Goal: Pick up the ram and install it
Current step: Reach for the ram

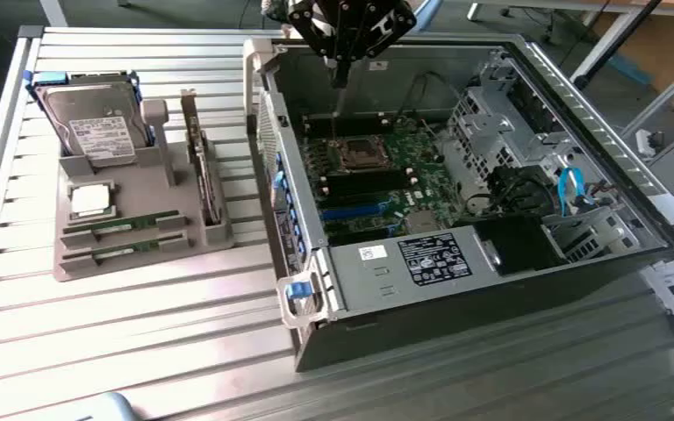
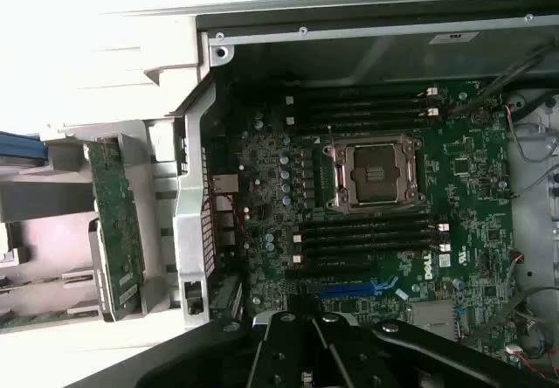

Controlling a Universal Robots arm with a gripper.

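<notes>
Two ram sticks, green with dark chips, stand on their long edges in the front slots of a grey holder (image 1: 138,263): one (image 1: 120,226) behind the other (image 1: 115,253). They are at the exterior view's left, beside the open computer case (image 1: 477,289). My gripper (image 1: 340,81) hangs over the far end of the case, above the motherboard (image 1: 372,175), far from the ram. Its fingers are shut with nothing between them. In the wrist view my gripper's black housing (image 2: 323,353) looks down on the processor socket (image 2: 377,174) and the empty black memory slots (image 2: 367,235) on either side of it.
The holder also carries a grey hard drive with blue rails (image 1: 101,123), a square silver processor chip (image 1: 89,199) and a green card standing on edge (image 1: 204,171). Cables and a metal drive cage (image 1: 512,149) fill the case's right half. The slatted metal table (image 1: 115,342) surrounds everything.
</notes>
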